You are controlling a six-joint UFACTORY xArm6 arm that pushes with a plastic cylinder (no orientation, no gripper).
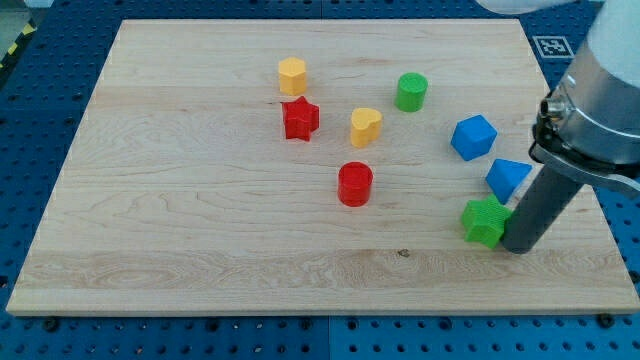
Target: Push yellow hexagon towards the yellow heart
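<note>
Camera view shows a pale wooden counter (pixel 200 200) on a blue pegboard, with 8 small blocks on it. Our arm ends in a dark rod with no fingers, so nothing opens or closes. Our tip (pixel 520 247) rests at the view's lower right, touching or just beside the green star (pixel 485 221), with the blue triangle (pixel 507 178) and blue cube (pixel 473 137) above it.

The yellow hexagon (pixel 292 76) sits near the view's top centre, just above the red star (pixel 300 119). The yellow heart (pixel 365 127) lies to its lower right, near but apart.

We judge the push not yet begun. Next, the tip must cross the counter to the hexagon's upper left, avoiding the red cylinder (pixel 355 184) and green cylinder (pixel 411 92).

A black-and-white marker tag (pixel 553 45) sits at top right; we see no readable writing.
</note>
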